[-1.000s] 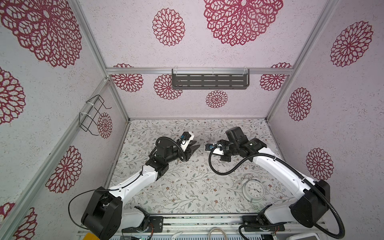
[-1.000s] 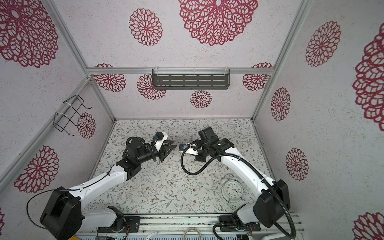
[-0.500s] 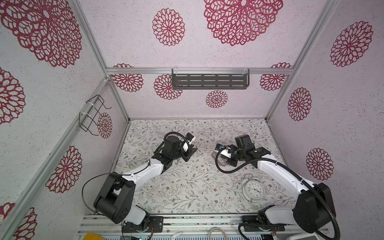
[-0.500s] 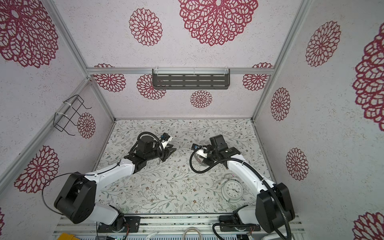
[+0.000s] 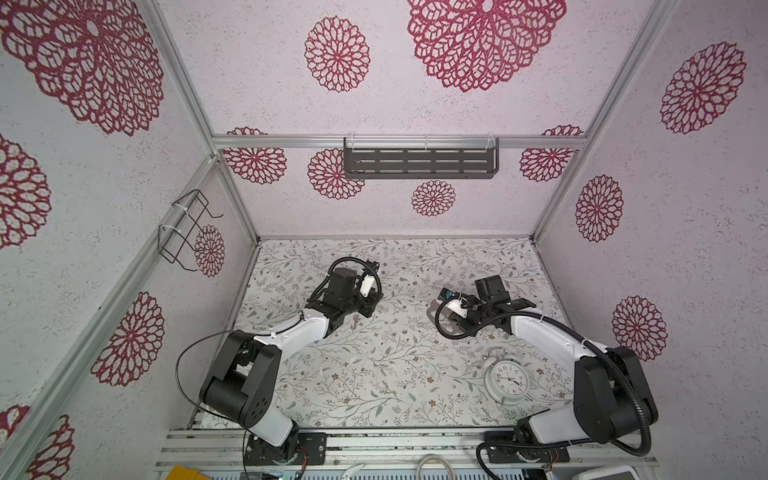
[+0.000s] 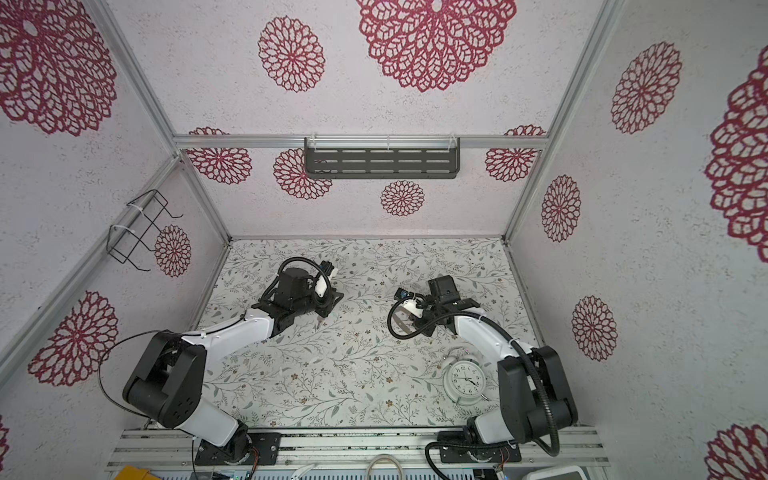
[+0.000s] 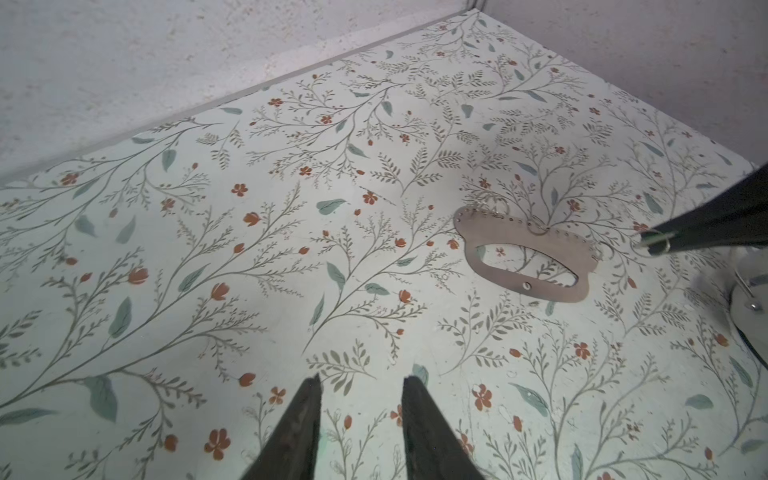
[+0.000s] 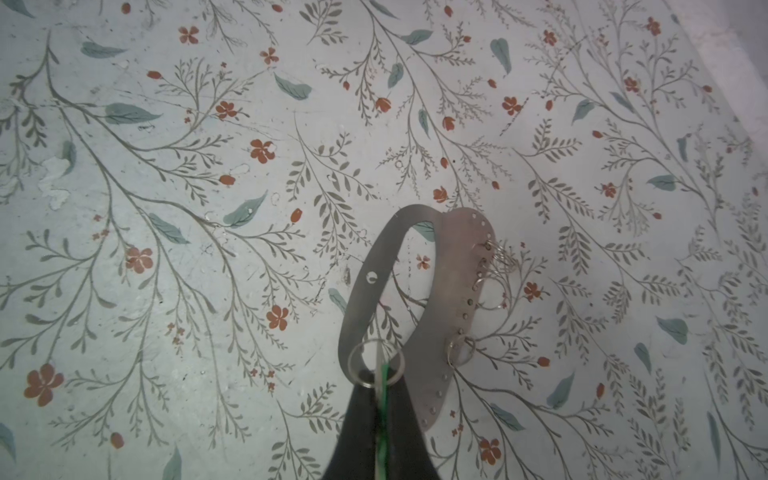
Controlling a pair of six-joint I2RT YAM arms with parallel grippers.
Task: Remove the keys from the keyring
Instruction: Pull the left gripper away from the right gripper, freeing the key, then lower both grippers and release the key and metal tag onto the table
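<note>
Green plastic shows as a thin sliver between the pressed-together fingers of the right pincer (image 8: 376, 374). It pinches the green-tagged key (image 8: 383, 399) edge-on, with that key's split ring (image 8: 376, 363) looped at the fingertips. The keyring (image 8: 457, 291) lies flat on the desk (image 7: 208, 249), just under and ahead of that pincer. In the left wrist view the keyring (image 7: 490, 232) sits on the floral surface with the right pincer's tip hanging just beside its end. The held ring looks clear of the plate there, though the gap is narrow and I cannot be certain. The left pincer (image 7: 361, 386) hovers low over bare desk, well apart from the keyring, its jaws spread with nothing between them. Several small rings (image 8: 500, 257) are threaded through the holes along the keyring's edge, but no key hangs from any that I can see. The pale-tagged key cannot be picked out in any view. A white alarm clock (image 5: 506, 376) stands near the right arm, apart from both pincers. As I judge it, one key appears to be off and in hand, waiting to be set down. Whether the second has been freed is not shown, so the job is at best near its end and at worst halfway.
</note>
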